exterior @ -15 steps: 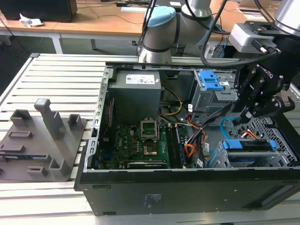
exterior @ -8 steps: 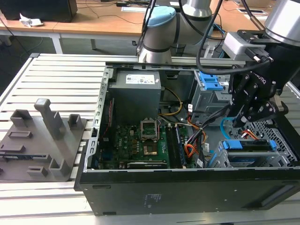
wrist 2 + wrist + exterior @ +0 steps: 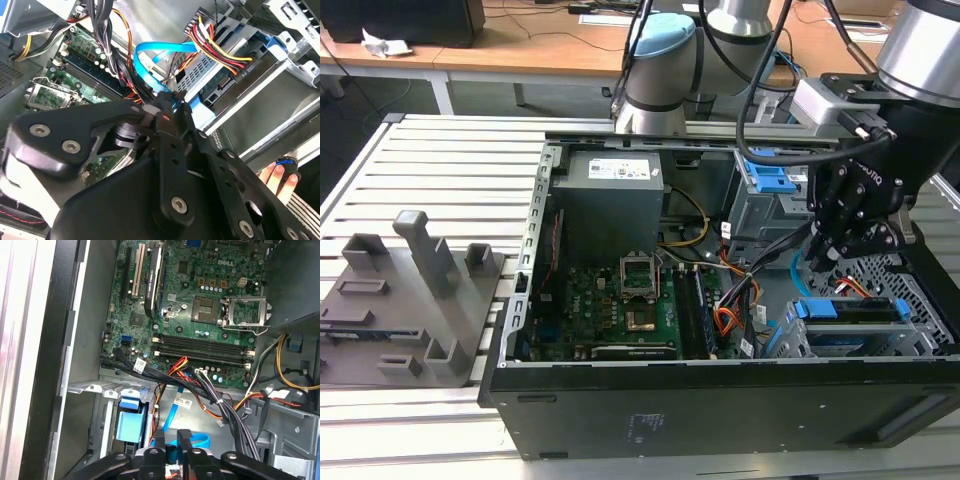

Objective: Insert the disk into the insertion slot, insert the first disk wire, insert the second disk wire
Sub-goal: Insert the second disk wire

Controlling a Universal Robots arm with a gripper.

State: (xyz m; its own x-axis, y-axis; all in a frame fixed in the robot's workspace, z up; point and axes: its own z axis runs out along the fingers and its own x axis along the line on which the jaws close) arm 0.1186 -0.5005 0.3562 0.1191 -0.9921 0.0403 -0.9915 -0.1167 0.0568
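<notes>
The disk (image 3: 852, 312) in its blue carrier lies inside the insertion slot (image 3: 912, 285), a low perforated grey cage at the exterior view's right. The first disk wire (image 3: 235, 59), red, yellow and black strands, ends in a black plug (image 3: 245, 71) seated against the disk's edge (image 3: 222, 90). The second disk wire (image 3: 150, 50) is a light-blue flat cable looping down to my gripper (image 3: 167, 105). My gripper (image 3: 172, 440) is closing on this cable's end, just beside the disk's blue carrier (image 3: 202, 115). The gripper (image 3: 845, 235) hangs over the drive bay.
The open case (image 3: 720, 400) holds a motherboard (image 3: 200, 305), a power supply (image 3: 610, 200) and a taller cage with blue latches (image 3: 770, 185). Black sleeved cables (image 3: 220, 405) cross beside the gripper. A person's fingers (image 3: 277, 175) rest near the case edge. A grey fixture block (image 3: 410, 290) sits at the exterior view's left.
</notes>
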